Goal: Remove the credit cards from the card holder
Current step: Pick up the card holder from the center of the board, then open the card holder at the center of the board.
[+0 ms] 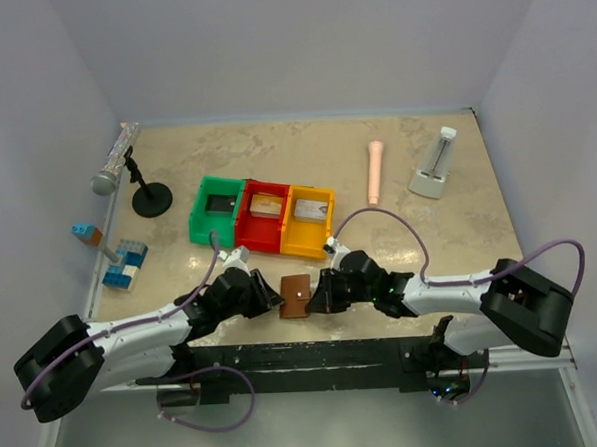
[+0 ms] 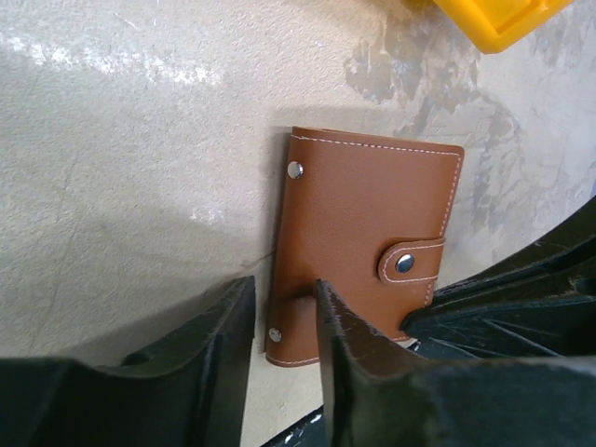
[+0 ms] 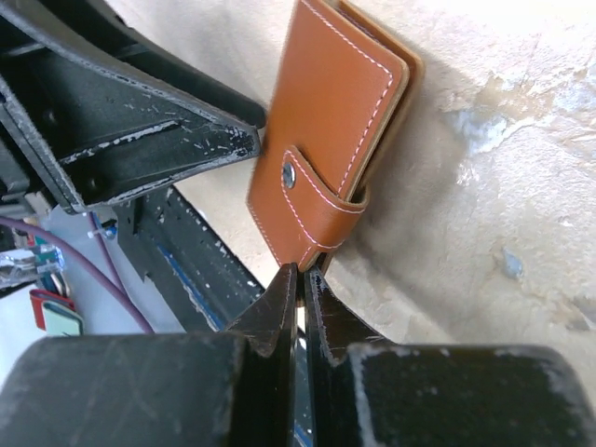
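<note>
The brown card holder (image 1: 296,296) lies flat and closed on the table near the front edge, between both grippers. Its snap strap (image 2: 410,263) is fastened. No cards show. My left gripper (image 1: 276,301) is open and straddles the holder's left edge (image 2: 284,298), one finger over the cover, the other beside it. My right gripper (image 1: 318,301) is on the holder's right side. Its fingers are pressed together (image 3: 301,273) at the holder's corner just below the strap (image 3: 312,191). The card holder (image 3: 326,121) fills the upper middle of the right wrist view.
Green (image 1: 218,210), red (image 1: 263,217) and yellow (image 1: 306,221) bins stand in a row just behind the holder. A microphone on a stand (image 1: 125,167) and blue blocks (image 1: 125,265) are at the left. A pink cylinder (image 1: 375,171) and a white stand (image 1: 436,166) are at the back right.
</note>
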You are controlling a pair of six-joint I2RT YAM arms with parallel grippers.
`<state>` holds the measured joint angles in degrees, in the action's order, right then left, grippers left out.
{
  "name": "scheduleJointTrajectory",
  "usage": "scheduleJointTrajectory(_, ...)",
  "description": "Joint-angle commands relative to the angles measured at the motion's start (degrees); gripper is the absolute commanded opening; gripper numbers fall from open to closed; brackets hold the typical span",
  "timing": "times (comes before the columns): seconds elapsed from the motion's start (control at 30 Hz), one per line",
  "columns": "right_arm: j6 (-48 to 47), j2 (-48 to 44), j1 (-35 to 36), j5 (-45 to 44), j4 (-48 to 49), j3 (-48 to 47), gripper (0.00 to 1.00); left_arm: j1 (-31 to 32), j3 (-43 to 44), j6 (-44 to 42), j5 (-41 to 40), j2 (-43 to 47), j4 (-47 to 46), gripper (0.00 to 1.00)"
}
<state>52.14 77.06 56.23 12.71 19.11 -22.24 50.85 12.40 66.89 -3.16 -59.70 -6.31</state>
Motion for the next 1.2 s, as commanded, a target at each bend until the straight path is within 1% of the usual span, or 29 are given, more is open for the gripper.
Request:
scheduleJointTrajectory(0.0, -4.93, -5.50, 0.20, -2.25, -6.53, -0.79, 0.00, 0.30, 0.87, -1.41, -0.71, 4.66, 2.17, 0.45)
scheduleJointTrajectory(0.13, -8.89, -12.00, 0.20, -4.00, -14.79, -2.46, 0.00, 0.13, 1.31, -2.47, -3.43, 12.22, 6.21, 0.61)
scheduleJointTrajectory(0.17, -9.51, -13.76, 0.20, -4.10, -16.29, -2.63, 0.00, 0.13, 1.39, -2.73, -4.04, 14.07, 6.22, 0.63)
scheduleJointTrajectory(0.2, -10.12, -15.34, 0.20, -4.01, -18.22, -3.07, 0.00, 0.04, 1.57, -3.08, -4.83, 16.44, 8.92, 0.65)
scheduleJointTrajectory(0.23, -11.26, -17.36, 0.20, -4.18, -20.58, -3.68, 0.00, 0.04, 1.66, -3.52, -5.62, 18.55, 9.46, 0.67)
scheduleJointTrajectory(0.37, -15.22, -25.36, 0.20, -2.52, -29.73, -7.72, 0.00, -0.05, 0.87, -5.01, -8.35, 27.86, 9.30, 0.74)
scheduleJointTrajectory(0.43, -17.33, -29.05, 0.20, -1.38, -33.51, -10.27, 0.00, -0.14, 0.78, -7.55, -8.79, 31.99, 7.98, 0.76)
scheduleJointTrajectory(0.5, -19.61, -32.22, 0.20, -0.15, -37.46, -13.25, 0.00, -0.05, 1.91, -11.93, -8.53, 34.81, 7.54, 0.77)
scheduleJointTrajectory(0.6, -22.25, -35.30, 0.20, 1.79, -41.69, -17.74, 0.00, -0.22, 5.86, -18.79, -5.29, 36.85, 7.97, 0.77)
scheduleJointTrajectory(0.7, -24.27, -36.19, 0.20, 4.94, -43.80, -21.78, 0.00, -0.23, 11.13, -22.67, -1.78, 37.20, 9.21, 0.80)
scheduleJointTrajectory(0.77, -24.46, -36.45, -0.06, 8.46, -43.03, -23.72, 0.00, -0.23, 12.90, -24.35, 1.30, 38.16, 7.19, 0.81)
scheduleJointTrajectory(0.8, -23.85, -36.63, -0.33, 10.47, -41.63, -23.99, 0.00, -0.23, 13.43, -24.96, 2.88, 38.78, 4.57, 0.83)
scheduleJointTrajectory(0.83, -22.79, -36.89, -0.76, 12.41, -40.13, -24.08, 0.00, -0.23, 14.13, -25.67, 5.07, 39.22, 3.94, 0.85)
scheduleJointTrajectory(0.97, -18.92, -37.24, -2.09, 20.23, -31.35, -22.33, 0.00, -0.23, 16.51, -27.69, 10.44, 39.84, 3.15, 0.91)
scheduleJointTrajectory(1.1, -18.13, -37.50, -2.26, 23.23, -27.03, -21.27, 0.00, -0.22, 16.16, -26.91, 15.89, 38.70, 0.68, 0.93)
scheduleJointTrajectory(1.17, -17.86, -37.68, -2.26, 23.76, -26.32, -21.18, 0.00, -0.23, 16.16, -26.64, 16.25, 37.56, 0.68, 0.93)
